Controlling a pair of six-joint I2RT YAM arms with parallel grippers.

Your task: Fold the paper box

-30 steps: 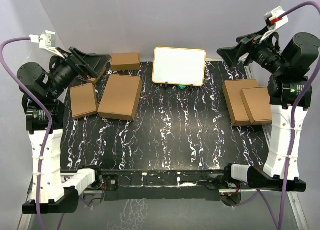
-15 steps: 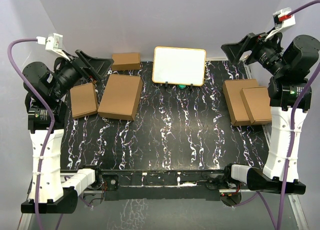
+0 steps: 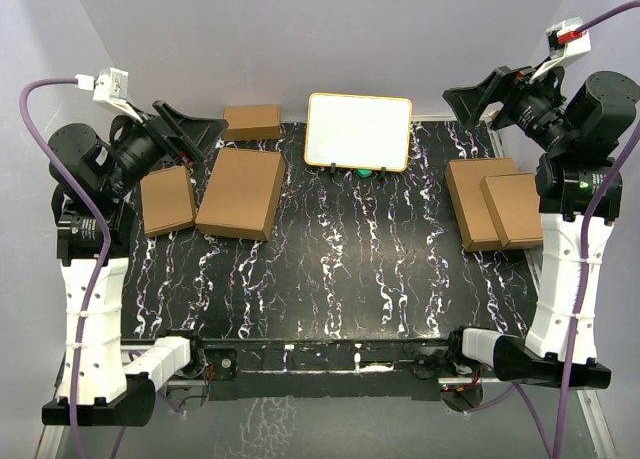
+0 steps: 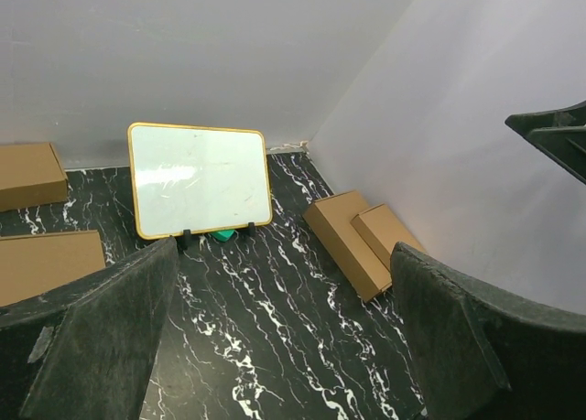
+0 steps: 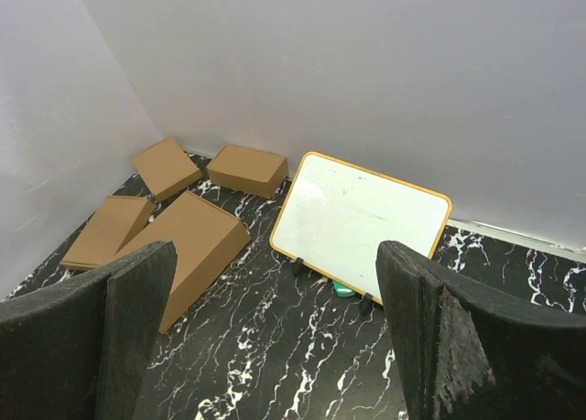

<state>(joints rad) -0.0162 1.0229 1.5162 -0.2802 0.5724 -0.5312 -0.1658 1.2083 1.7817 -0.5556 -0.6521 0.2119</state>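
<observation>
The paper box (image 3: 240, 192) lies folded as a flat brown mailer box, left of centre on the black marbled table (image 3: 360, 269). It also shows in the right wrist view (image 5: 190, 244) and at the left edge of the left wrist view (image 4: 46, 263). My left gripper (image 3: 190, 131) is open and empty, raised over the back left corner, above and behind the box. In its own view the left gripper (image 4: 284, 347) frames bare table. My right gripper (image 3: 468, 101) is open and empty, raised over the back right corner. In its own view the right gripper (image 5: 275, 338) frames the white board.
A white board with a tan frame (image 3: 358, 131) stands at the back centre, a small green thing at its foot. Smaller brown boxes lie at the left (image 3: 167, 200) and back left (image 3: 251, 121). Two stacked boxes (image 3: 495, 204) lie at the right. Grey walls enclose the table.
Over the last second both arms lowered their grippers a little, the right one shifting slightly. The boxes have not moved.
</observation>
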